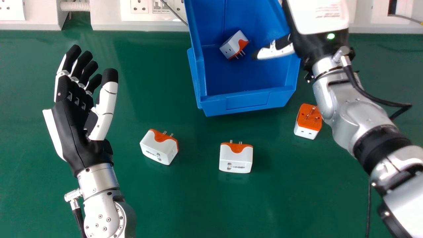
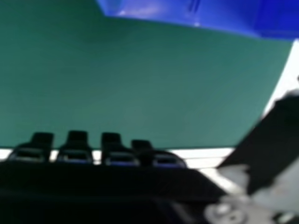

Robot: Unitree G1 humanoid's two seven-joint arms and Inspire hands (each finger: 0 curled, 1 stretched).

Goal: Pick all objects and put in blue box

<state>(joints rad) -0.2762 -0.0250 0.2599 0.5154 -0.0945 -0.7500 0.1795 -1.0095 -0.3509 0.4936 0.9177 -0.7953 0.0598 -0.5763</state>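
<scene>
Above the green tabletop [image 1: 198,198], our black-and-white right hand [image 1: 317,16] hung open. Swinging low risked knocking the blue plastic box [image 1: 248,101].

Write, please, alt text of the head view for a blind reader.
A blue box on a green table holds one white-and-orange plug adapter; three more adapters lie outside. The robot's right hand is at the box's right, its open left hand at the view's left.
</scene>
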